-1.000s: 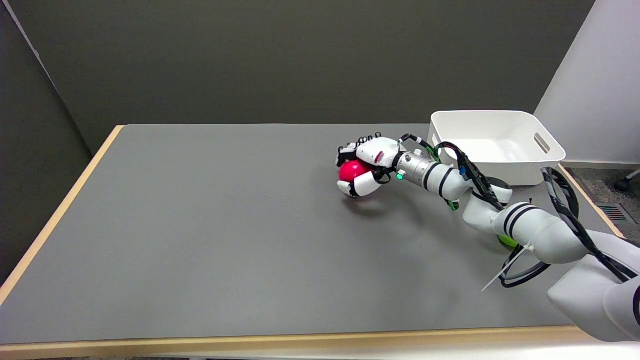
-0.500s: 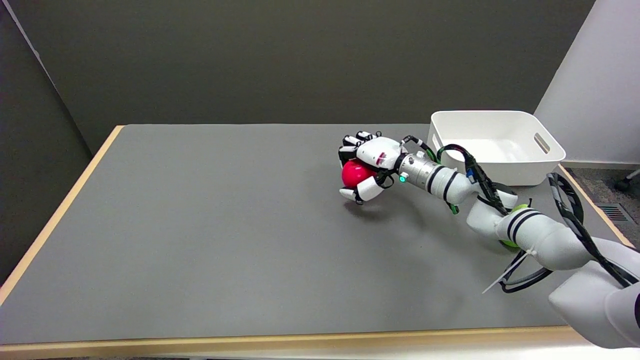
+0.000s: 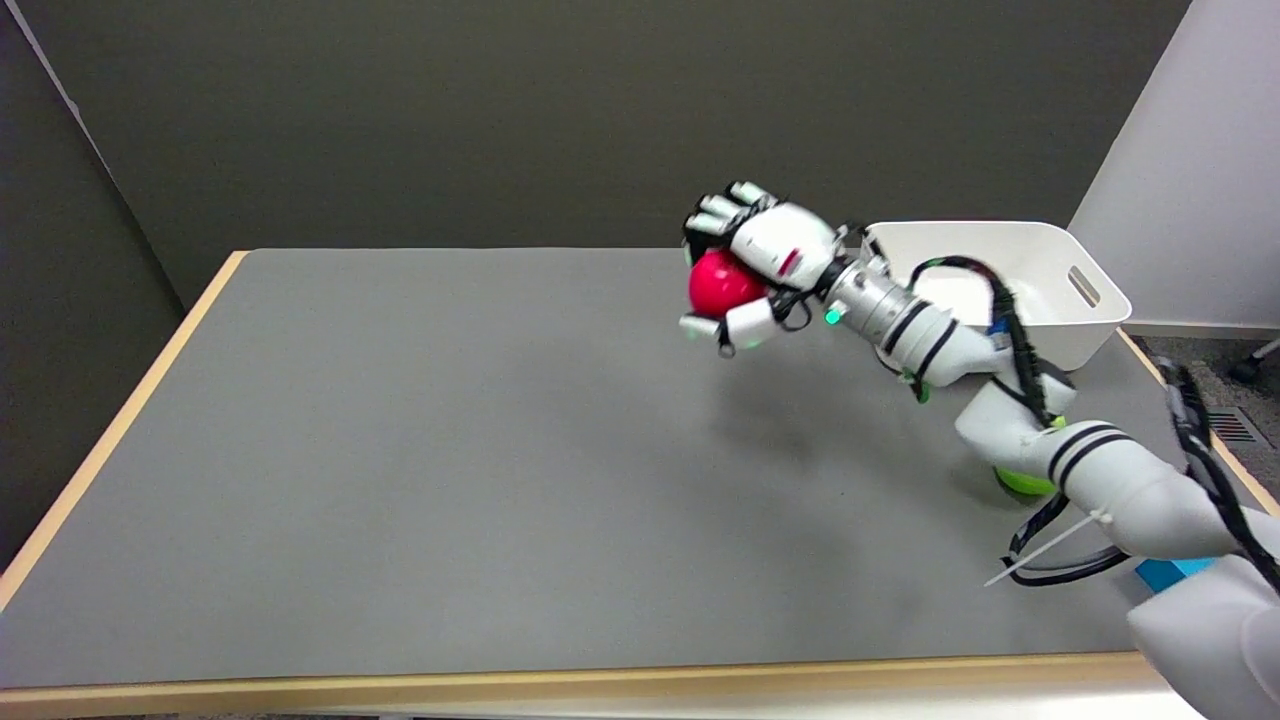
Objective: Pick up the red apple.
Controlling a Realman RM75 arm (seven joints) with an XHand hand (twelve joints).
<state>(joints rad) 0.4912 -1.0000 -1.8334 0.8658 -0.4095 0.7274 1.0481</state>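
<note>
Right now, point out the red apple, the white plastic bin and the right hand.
red apple (image 3: 722, 283), head view, its exposed left side.
white plastic bin (image 3: 1085, 288), head view, its right wall by the handle slot.
right hand (image 3: 762, 262), head view, the white back of the hand.

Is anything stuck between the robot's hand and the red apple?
No. The right hand already holds the red apple, fingers wrapped over its top and thumb under it, lifted above the gray table. Nothing visible sits between them.

Even, diffuse overhead lighting; moderate brightness. Soft shadow on the grey table (image 3: 400, 450) beneath the raised right hand (image 3: 765, 262). Slight motion blur on the hand. No glare.
</note>
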